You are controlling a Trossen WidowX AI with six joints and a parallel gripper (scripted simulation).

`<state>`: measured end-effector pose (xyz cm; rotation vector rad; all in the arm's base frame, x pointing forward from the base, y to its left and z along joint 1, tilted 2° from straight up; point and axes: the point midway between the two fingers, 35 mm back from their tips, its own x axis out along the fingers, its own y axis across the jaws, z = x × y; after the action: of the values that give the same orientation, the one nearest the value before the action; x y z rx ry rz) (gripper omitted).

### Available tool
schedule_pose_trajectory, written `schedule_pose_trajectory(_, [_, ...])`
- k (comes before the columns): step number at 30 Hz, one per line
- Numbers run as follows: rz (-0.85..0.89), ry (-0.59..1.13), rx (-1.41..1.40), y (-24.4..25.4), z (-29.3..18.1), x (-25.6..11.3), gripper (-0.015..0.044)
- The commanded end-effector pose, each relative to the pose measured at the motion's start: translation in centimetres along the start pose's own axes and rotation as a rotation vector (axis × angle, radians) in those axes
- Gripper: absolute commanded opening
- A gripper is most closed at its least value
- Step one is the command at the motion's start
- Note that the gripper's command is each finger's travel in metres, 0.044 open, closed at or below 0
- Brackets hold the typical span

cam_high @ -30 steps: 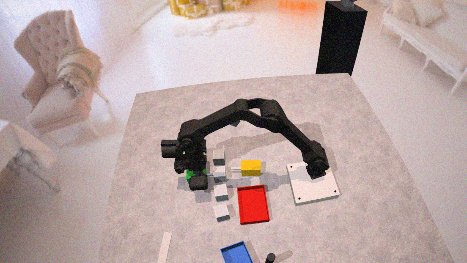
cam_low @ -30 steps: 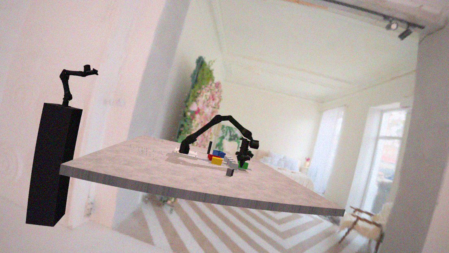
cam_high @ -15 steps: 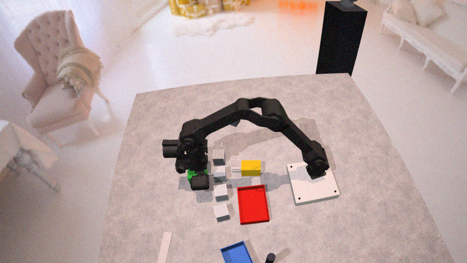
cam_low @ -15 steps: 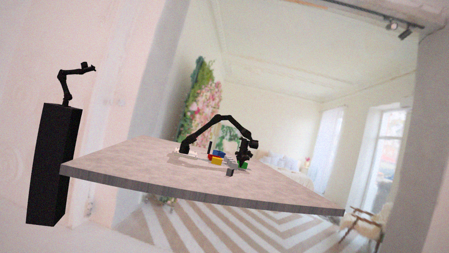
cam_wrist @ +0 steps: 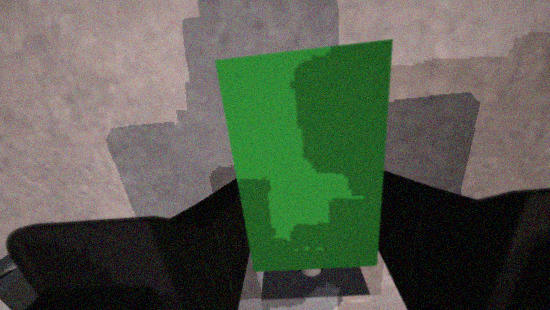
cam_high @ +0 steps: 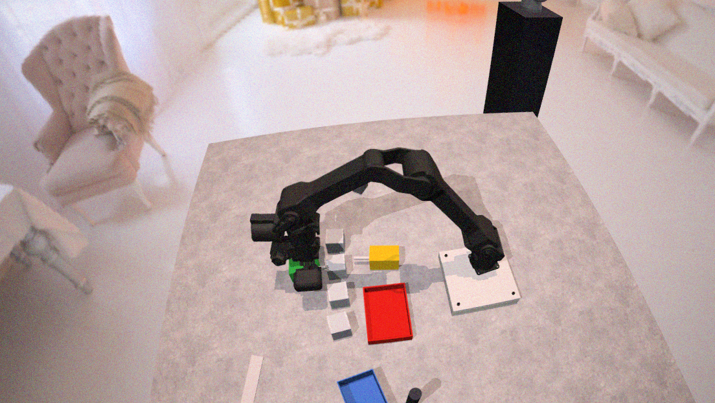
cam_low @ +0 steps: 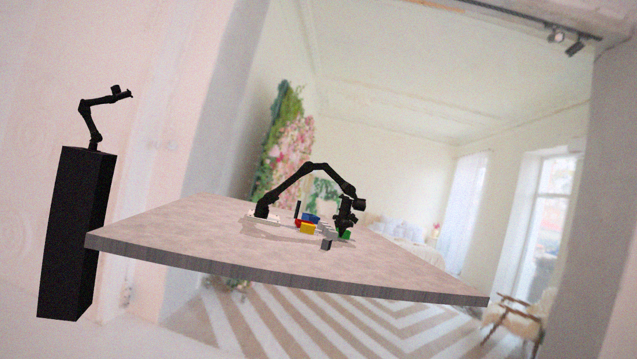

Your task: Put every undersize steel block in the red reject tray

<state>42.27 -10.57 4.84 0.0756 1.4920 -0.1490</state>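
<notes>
One claw (cam_high: 306, 267) (cam_low: 342, 232) (cam_wrist: 302, 174) grips the green gauge (cam_high: 295, 270) (cam_low: 346, 234) (cam_wrist: 310, 150), which shows no readable label.

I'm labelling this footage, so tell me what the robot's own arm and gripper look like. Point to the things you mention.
The arm (cam_high: 400, 172) (cam_low: 289, 181) is black, with angular links and bulky joints. Its gripper (cam_high: 307, 265) (cam_wrist: 302, 174) is black too, with broad fingers. I see no cables.

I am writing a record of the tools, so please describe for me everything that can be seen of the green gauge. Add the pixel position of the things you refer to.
The green gauge (cam_high: 295, 271) (cam_low: 346, 234) (cam_wrist: 310, 150) has a plain, box-shaped green handle, matte and perhaps plastic, with shadows across its face. A thin, pale, metal-looking pin extends from one end toward a steel block (cam_high: 337, 264). The jaws are closed on the handle from both sides. How far the pin enters the block, if at all, I cannot tell.
</notes>
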Motion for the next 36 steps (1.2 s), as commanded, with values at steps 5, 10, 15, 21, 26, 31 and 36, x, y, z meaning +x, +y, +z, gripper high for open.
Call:
schedule_pose_trajectory(5, [-0.001, -0.012, -0.005, 0.0, -0.2, -0.4, 0.0000])
schedule_pose_trajectory(10, [-0.001, -0.012, -0.005, 0.0, -0.3, -0.4, 0.0000])
schedule_pose_trajectory(15, [-0.001, -0.012, -0.005, 0.0, -0.4, -0.4, 0.0000])
schedule_pose_trajectory(21, [-0.001, -0.012, -0.005, 0.0, -0.7, -0.4, 0.0000])
schedule_pose_trajectory(26, [-0.001, -0.012, -0.005, 0.0, -0.8, -0.4, 0.0000])
schedule_pose_trajectory(31, [-0.001, -0.012, -0.005, 0.0, -0.9, -0.4, 0.0000])
schedule_pose_trajectory(36, [-0.001, -0.011, -0.005, 0.0, -1.2, -0.4, 0.0000])
